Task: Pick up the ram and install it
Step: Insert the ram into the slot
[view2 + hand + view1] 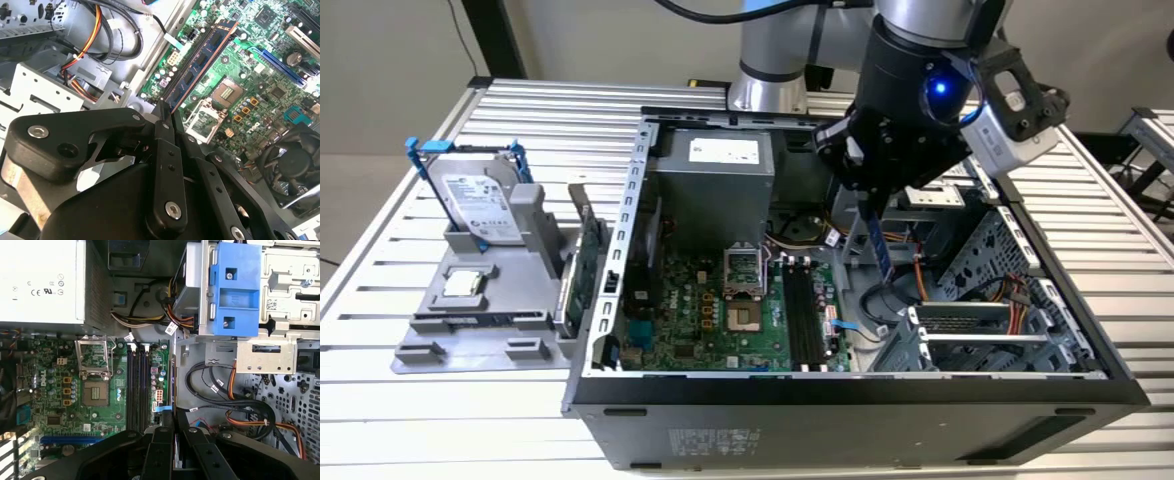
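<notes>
The arm is hanging over the open computer case, and its gripper is pinching the ram by its upper end. The stick is dangling upright above the case floor, just beside the motherboard, not yet seated in the black memory slots.

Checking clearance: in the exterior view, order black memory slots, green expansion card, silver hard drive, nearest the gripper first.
1. Black memory slots, below the gripper.
2. Green expansion card, outside the case wall.
3. Silver hard drive, on the grey rack.
</notes>
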Action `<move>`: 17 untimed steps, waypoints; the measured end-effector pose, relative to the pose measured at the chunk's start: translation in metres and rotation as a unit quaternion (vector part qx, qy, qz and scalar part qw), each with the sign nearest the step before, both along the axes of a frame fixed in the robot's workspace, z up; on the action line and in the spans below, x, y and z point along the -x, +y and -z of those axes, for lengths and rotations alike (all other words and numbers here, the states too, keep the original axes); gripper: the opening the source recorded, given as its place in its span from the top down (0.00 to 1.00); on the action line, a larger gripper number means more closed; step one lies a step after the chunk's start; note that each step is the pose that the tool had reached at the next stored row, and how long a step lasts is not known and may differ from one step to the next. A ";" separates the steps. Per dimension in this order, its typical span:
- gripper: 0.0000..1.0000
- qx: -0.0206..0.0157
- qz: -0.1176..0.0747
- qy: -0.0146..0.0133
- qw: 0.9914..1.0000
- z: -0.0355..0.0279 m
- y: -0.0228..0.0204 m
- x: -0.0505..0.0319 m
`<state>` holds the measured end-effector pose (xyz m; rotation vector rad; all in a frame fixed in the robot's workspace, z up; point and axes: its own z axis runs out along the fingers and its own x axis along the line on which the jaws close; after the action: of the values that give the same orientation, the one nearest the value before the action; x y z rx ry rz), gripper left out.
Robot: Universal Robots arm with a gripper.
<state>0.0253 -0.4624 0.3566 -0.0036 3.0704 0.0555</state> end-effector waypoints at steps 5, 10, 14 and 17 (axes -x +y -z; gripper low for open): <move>1.00 0.000 0.000 0.000 1.000 0.0013 0.0000 -0.0001; 1.00 0.000 0.000 0.000 1.000 0.0027 0.0000 -0.0002; 1.00 0.000 0.000 0.000 1.000 0.0038 0.0000 -0.0003; 1.00 0.000 0.000 0.000 1.000 0.0050 0.0000 -0.0004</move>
<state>0.0257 -0.4625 0.3515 -0.0035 3.0704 0.0555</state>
